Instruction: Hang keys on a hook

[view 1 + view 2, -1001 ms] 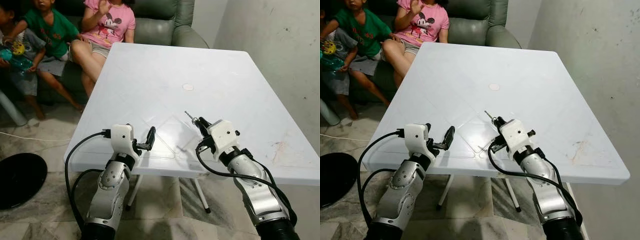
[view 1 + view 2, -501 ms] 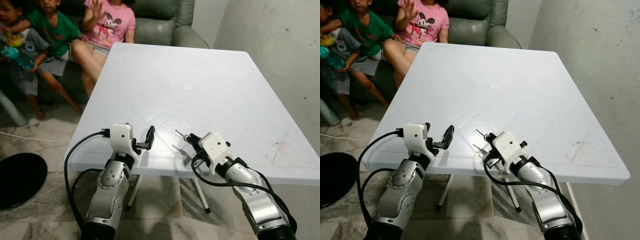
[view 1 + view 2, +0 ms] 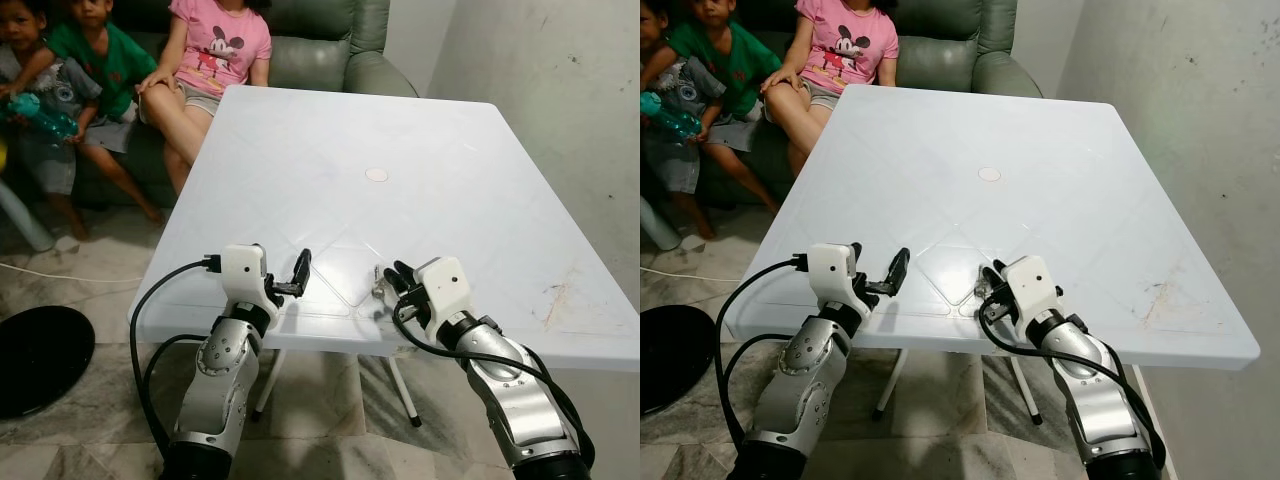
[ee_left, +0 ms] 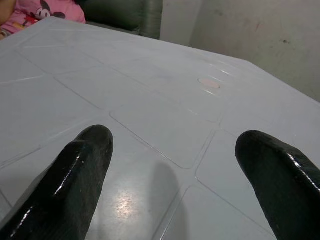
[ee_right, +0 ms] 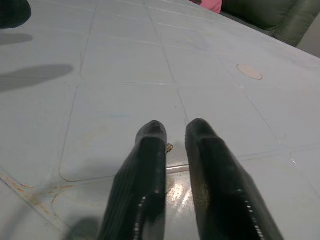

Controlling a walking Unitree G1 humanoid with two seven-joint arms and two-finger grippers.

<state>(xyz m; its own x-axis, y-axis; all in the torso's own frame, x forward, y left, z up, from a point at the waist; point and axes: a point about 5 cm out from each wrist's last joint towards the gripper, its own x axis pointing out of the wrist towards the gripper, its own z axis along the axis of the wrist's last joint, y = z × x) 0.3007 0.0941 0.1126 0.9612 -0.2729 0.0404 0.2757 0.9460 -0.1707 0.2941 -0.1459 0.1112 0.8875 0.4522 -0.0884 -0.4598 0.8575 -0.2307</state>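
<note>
White plastic table (image 3: 420,130) takes up most of the scene, a sofa (image 3: 310,55) behind it with people seated (image 3: 215,45). No hook can be made out in these frames.

Left gripper (image 3: 298,275) hovers over the near edge of the table, fingers (image 4: 75,170) spread wide with nothing between them; idle.

Right gripper (image 3: 392,280) sits low over the near part of the table, its fingers (image 5: 150,160) pressed nearly together with only a narrow gap. A small metal piece (image 5: 170,147), most likely the keys, peeks out at the fingertips; in the left eye view a glint of metal (image 3: 378,285) shows just at the tips. Too small to say whether ring or blade is pinched.

Judgement: step in hand is lowering the keys and setting them down on the table. To do it well, keep the pinch firm while lowering, come straight down to the tabletop so nothing drags, keep the wrist level so the ring hangs free below the fingers, then open the fingers once the keys rest on the table.
</note>
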